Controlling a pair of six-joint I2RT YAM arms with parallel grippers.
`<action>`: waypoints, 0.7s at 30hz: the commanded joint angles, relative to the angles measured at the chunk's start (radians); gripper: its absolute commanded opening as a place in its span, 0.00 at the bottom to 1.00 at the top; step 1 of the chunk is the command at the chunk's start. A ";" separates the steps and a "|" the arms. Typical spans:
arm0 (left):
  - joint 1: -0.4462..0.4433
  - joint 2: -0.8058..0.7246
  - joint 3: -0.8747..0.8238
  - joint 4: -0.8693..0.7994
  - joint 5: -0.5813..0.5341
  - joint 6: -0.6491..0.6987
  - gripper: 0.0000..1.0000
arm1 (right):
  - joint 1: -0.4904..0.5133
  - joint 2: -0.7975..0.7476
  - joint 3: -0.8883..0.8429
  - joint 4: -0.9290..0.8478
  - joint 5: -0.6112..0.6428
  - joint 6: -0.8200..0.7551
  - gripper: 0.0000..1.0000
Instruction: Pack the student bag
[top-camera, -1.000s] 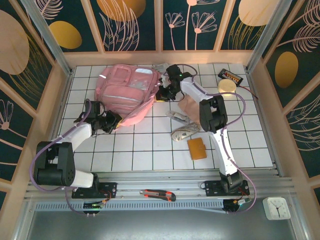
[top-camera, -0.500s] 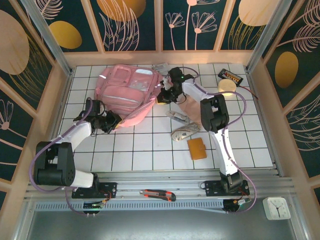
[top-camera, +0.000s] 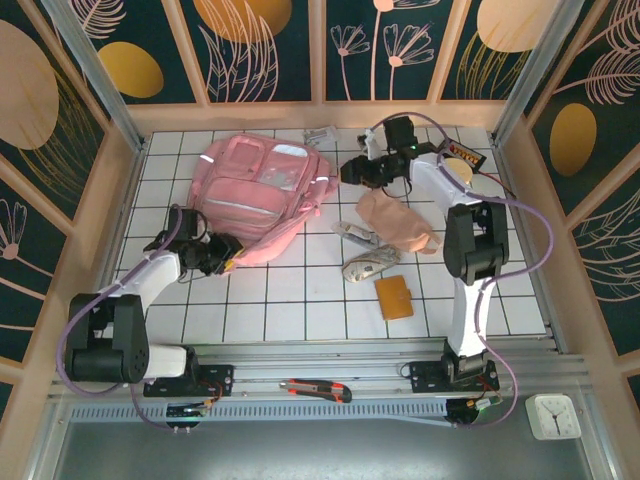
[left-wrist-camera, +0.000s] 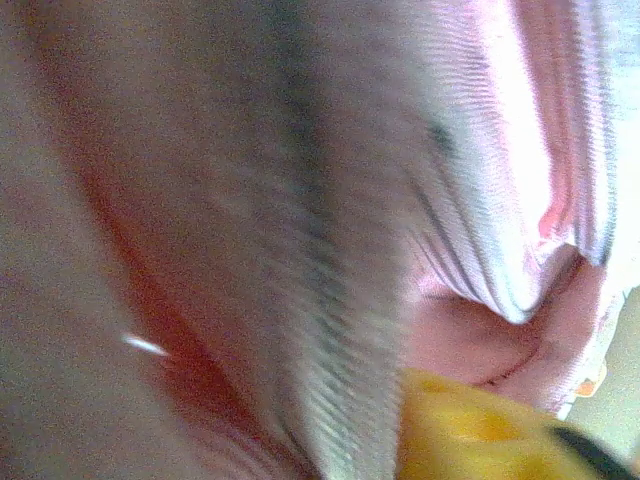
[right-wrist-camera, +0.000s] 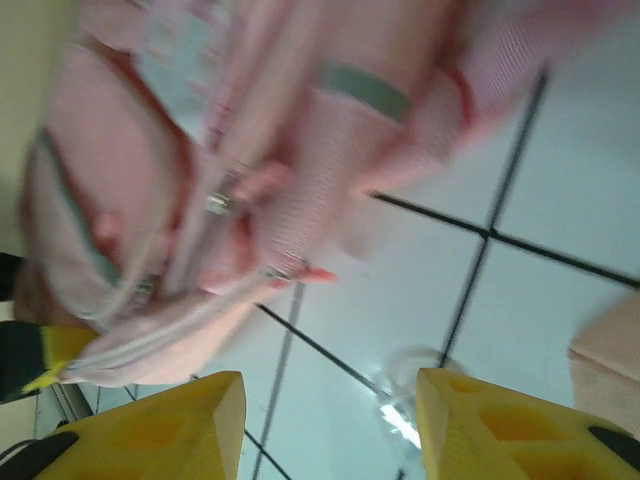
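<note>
Student bag (top-camera: 262, 185) not yet packed, loose items left outside

Packing is judged to be at an early stage. Nothing is seen being carried, and several things are left on the table (top-camera: 300, 320) at the bag's 3 to 5 o'clock: a flesh-toned pouch (top-camera: 395, 222), small grey items (top-camera: 370, 264) and a tan wallet (top-camera: 394, 297). Whether anything is already inside cannot be told.

The bag is laid flat at about 11 o'clock on the tiled surface with its front pockets up. Its soft pink fabric is slumped and creased, and pale strips are seen across the front. Zip pulls are caught, blurred, in the right wrist view.

The right gripper (top-camera: 350, 170) is held just beside the bag's 3 o'clock edge, its yellow fingers (right-wrist-camera: 180, 425) spread apart with only tile between them. The left gripper (top-camera: 226, 252) is placed against the bag's 7 o'clock corner. Whether its jaws are parted or clamped on fabric cannot be told.
</note>
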 joint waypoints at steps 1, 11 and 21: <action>0.001 -0.062 0.012 -0.079 -0.008 0.056 0.76 | 0.025 -0.016 -0.023 0.178 0.024 -0.041 0.47; 0.001 -0.080 0.289 -0.345 -0.124 0.216 0.99 | 0.134 0.016 -0.079 0.336 0.056 -0.487 0.35; -0.078 0.219 0.665 -0.560 -0.492 0.786 0.99 | 0.171 0.014 -0.117 0.378 0.118 -0.518 0.36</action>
